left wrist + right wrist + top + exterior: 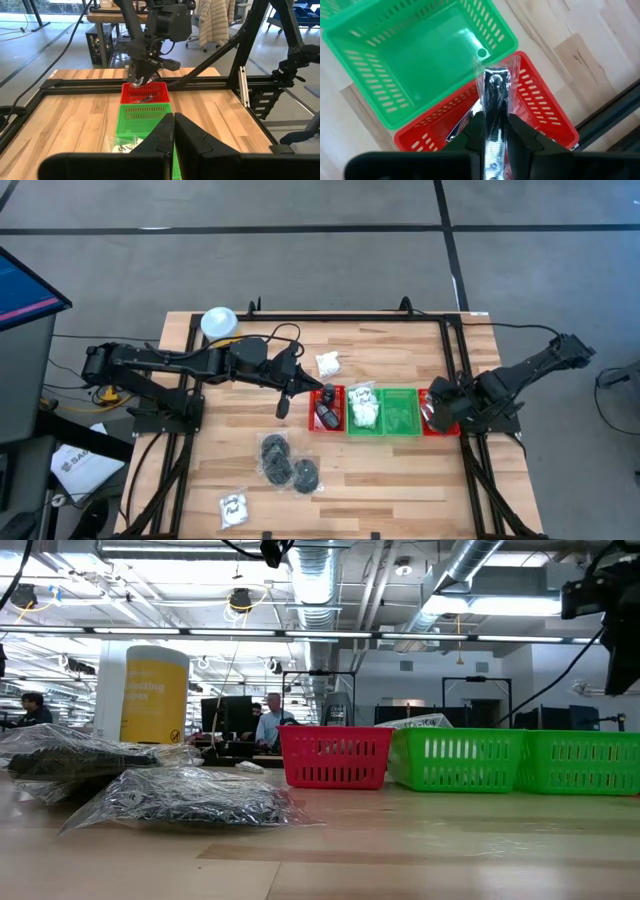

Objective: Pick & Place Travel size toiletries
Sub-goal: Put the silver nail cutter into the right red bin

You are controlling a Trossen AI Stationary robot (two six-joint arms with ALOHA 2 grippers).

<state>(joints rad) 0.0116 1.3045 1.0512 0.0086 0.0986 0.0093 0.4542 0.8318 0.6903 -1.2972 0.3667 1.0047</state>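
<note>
two green baskets (400, 412) beside red basket (437, 423)

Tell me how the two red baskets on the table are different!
The red basket by the left arm has dark bottles in it; the red basket under the right claw has a silver wrapped thing in it, with a small clear-wrapped silver thing pinched just above it. The first sits at the row's left end beside the green baskets; the second sits at the right end. The left claw's tip hangs high over a corner of the first. Both are red plastic with slotted sides.

bare wood around the sachet (233, 507), row of baskets (398, 412) blocking mid-table, black bags (285, 462) cluttering the front
</note>
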